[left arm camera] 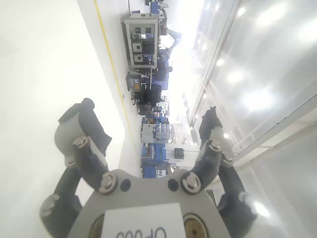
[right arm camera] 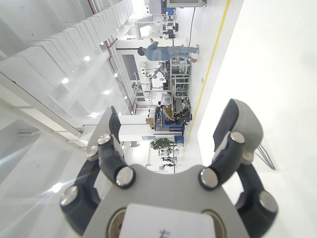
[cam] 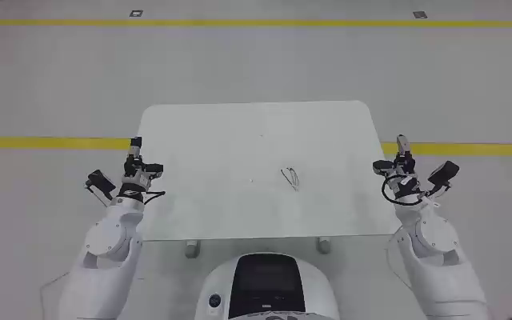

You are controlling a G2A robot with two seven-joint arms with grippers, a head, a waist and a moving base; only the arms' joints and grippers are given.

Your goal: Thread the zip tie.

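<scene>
You're at the start: the zip tie (cam: 290, 178) lies on the table (cam: 240, 136), right of centre. Your left gripper (left arm camera: 148, 107) and right gripper (right arm camera: 172, 107) hang released at its side edges. Next, likely, you must grasp one end precisely.

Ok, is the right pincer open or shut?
Open: the right pincer shows a wide gap between its fingertips, with nothing held.

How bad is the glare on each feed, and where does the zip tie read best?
Top view: even light, thin dark zip tie stands out on the white table. Left wrist view: ceiling lights flare, table washed out. Right wrist view: table blown white, zip tie just visible.
</scene>
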